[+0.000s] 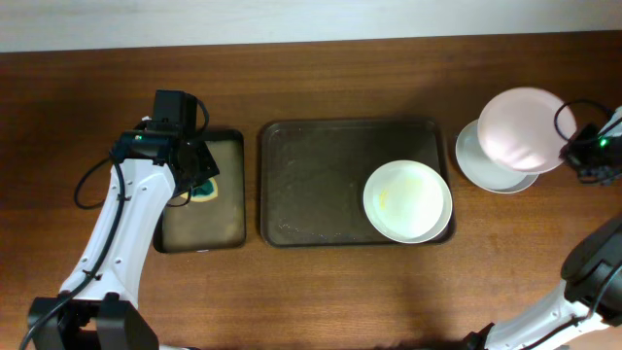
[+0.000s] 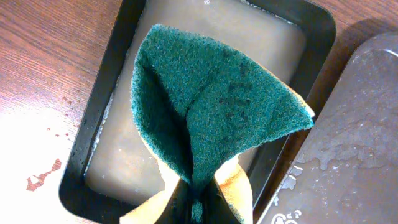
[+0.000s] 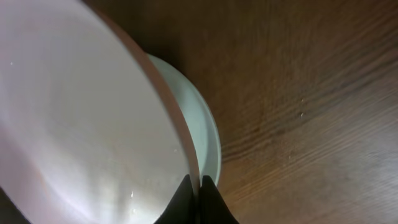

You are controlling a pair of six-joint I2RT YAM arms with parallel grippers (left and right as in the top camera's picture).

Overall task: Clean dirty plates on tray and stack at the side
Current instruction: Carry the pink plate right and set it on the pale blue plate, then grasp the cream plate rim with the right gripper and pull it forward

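A large dark brown tray lies mid-table with one white plate, faintly yellow inside, at its right end. My right gripper is shut on the rim of a second white plate, held tilted just above a third plate that rests on the table at the right. In the right wrist view the held plate fills the left, the lower plate showing beneath it. My left gripper is shut on a green and yellow cloth over the small black tray.
The small black tray stands left of the brown tray and holds cloudy liquid. The wet brown tray's corner shows in the left wrist view. Small reddish spots mark the wooden table beside the black tray.
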